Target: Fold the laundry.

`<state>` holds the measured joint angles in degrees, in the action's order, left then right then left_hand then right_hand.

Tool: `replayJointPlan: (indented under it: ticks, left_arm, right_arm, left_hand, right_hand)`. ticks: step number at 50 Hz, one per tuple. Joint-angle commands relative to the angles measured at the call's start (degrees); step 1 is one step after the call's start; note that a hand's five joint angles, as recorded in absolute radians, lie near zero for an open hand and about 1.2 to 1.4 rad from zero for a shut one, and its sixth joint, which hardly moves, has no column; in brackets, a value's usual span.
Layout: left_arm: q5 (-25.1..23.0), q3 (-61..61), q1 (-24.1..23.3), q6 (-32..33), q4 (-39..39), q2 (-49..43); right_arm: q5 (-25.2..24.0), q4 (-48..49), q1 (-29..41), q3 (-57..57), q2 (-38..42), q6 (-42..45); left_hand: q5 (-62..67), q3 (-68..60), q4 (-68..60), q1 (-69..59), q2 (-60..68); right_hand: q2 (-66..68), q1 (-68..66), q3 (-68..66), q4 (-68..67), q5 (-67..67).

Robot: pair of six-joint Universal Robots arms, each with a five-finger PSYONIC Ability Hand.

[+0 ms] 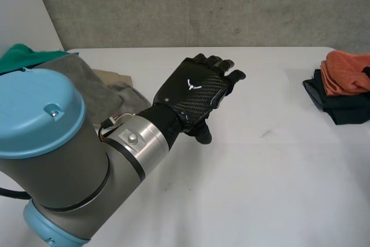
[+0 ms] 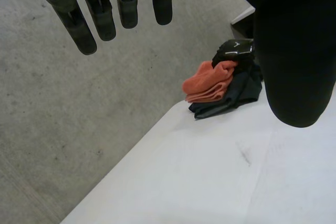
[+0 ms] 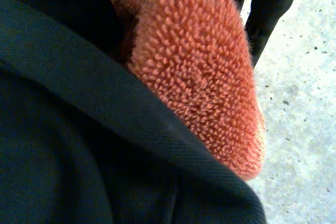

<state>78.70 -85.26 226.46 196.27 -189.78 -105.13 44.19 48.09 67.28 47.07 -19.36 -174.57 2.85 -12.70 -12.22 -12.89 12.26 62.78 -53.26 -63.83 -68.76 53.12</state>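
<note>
- The white tabletop point(image 1: 260, 172) carries all the laundry you can see. Both lots lie straight on it, not in a basket or bin.
- The unfolded heap sits at the far corner on the robot's left side. A grey garment point(image 1: 87, 85) is spread loosely on top, a green cloth point(image 1: 29, 56) is bunched behind it, and a beige piece point(image 1: 113, 77) pokes out at the heap's edge. None of these is folded yet, so judge this as the bulk of what is left.
- The finished stack sits at the far edge on the robot's right side, well apart from the heap. A dark folded garment point(image 1: 341, 108) is at the bottom, with an orange fleecy towel point(image 1: 347, 70) folded on top of it. Count these two as done, or nearly so.
- The left hand point(image 1: 196, 93) hovers over the bare middle of the tabletop, between heap and stack. Its fingers point(image 2: 100, 14) are straight and spread apart, with nothing in them.
- The right hand point(image 2: 235, 51) lies on top of the orange towel at the stack. You cannot tell whether it is gripping the towel or only resting there.
- Overall, treat the task as partly done, likely under halfway. The next job looks to be taking a piece from the heap, and the free left hand is the nearer one for that.
</note>
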Motion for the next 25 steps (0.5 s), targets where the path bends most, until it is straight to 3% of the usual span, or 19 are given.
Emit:
replayJointPlan:
  ticks: [1, 2, 5, 6, 14, 17, 21, 22, 23, 25]
  left_arm:
    - [0.1, -0.4, -0.1, 0.0, 0.0, -0.1]
    - [0.1, -0.5, -0.1, 0.0, 0.0, -0.1]
    - [0.1, -0.5, -0.1, 0.0, 0.0, 0.0]
    - [0.1, -0.5, -0.1, 0.0, 0.0, 0.1]
    - [0.1, -0.6, -0.1, 0.1, 0.1, 0.8]
    - [0.2, -0.6, -0.1, 0.1, 0.1, 1.1]
    - [0.5, -0.7, 0.0, 0.0, 0.1, 3.1]
    - [0.6, -0.7, 0.1, 0.0, 0.1, 3.5]
    - [0.6, -0.8, 0.2, 0.0, 0.1, 3.8]
    - [0.8, -0.7, 0.6, 0.1, -0.2, 5.0]
  right_arm:
    - [0.3, 1.2, -0.3, 4.9, -4.6, 0.4]
    - [0.5, 1.0, -0.3, 5.4, -5.2, 0.4]
    - [1.0, -0.7, -0.3, 8.8, -8.8, 0.4]
    - [1.1, -1.4, -0.4, 10.0, -10.0, 0.4]
    - [3.6, -12.7, -4.8, 17.6, -21.8, 2.0]
    - [7.7, -22.8, -7.6, 17.7, -26.0, 7.0]
    - [20.0, -35.7, -11.8, 16.2, -30.5, 20.5]
    - [23.0, -37.5, -12.4, 15.7, -31.2, 23.5]
    - [29.0, -39.5, -12.8, 14.3, -32.8, 28.7]
    - [34.8, -39.5, -12.5, 13.2, -33.7, 32.9]
  left_hand:
    - [0.6, -0.7, -1.2, -0.5, 1.1]
    - [0.6, -0.7, -1.2, -0.5, 1.1]
    - [0.4, -0.5, -1.0, -0.4, 1.0]
    - [0.4, -0.5, -1.0, -0.4, 1.0]
    - [0.4, -0.5, -1.0, -0.4, 1.0]
    - [0.4, -0.5, -1.0, -0.4, 1.0]
    - [-0.1, 0.0, -0.5, 0.1, 0.5]
    - [-0.3, 0.1, -0.4, 0.3, 0.3]
    - [-0.3, 0.1, -0.4, 0.3, 0.3]
    - [-0.5, 0.3, -0.2, 0.5, 0.1]
  right_hand:
    - [17.2, -26.7, -16.2, -11.2, 16.9]
    - [17.2, -26.7, -16.2, -11.2, 16.9]
    - [-41.0, 31.5, 42.1, 47.0, -41.4]
    - [-52.8, 43.3, 53.8, 58.8, -53.1]
    - [-52.8, 43.3, 53.8, 58.8, -53.1]
    - [-52.8, 43.3, 53.8, 58.8, -53.1]
    - [-52.8, 43.3, 53.8, 58.8, -53.1]
    - [-52.8, 43.3, 53.8, 58.8, -53.1]
    - [-52.8, 43.3, 53.8, 58.8, -53.1]
    - [-52.8, 43.3, 53.8, 58.8, -53.1]
